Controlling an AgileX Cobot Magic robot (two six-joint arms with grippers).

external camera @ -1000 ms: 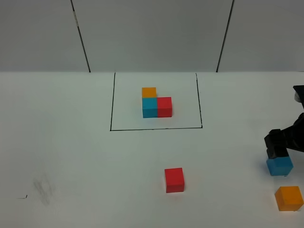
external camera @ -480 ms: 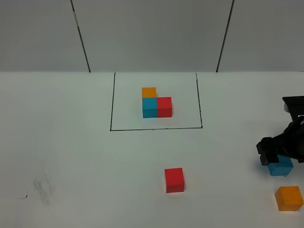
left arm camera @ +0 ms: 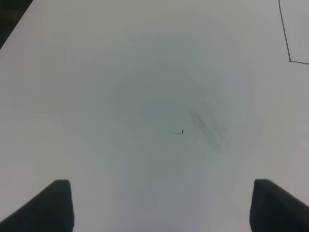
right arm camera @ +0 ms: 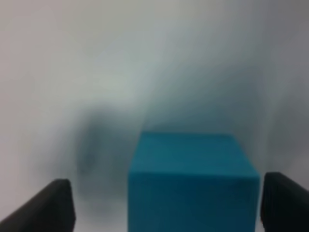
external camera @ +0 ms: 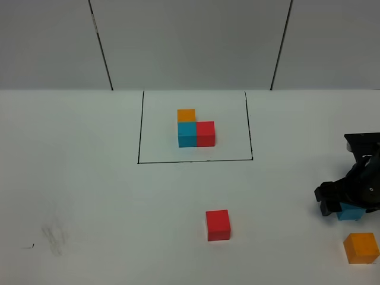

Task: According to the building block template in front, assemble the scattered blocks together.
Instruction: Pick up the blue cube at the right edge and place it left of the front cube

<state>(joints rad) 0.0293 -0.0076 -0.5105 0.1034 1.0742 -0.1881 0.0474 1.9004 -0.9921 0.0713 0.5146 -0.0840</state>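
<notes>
A white tabletop (external camera: 89, 196) is shown; the blue cube (right arm camera: 193, 183) is straddled by the right jaws, spread wider than it; the left jaws are held wide apart.

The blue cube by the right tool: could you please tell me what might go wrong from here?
1. In the right wrist view the blue cube sits off-centre between the open fingers of the right tool, so closing could push or twist it.
2. The orange cube lies close by; a slipped grasp might knock it.
</notes>
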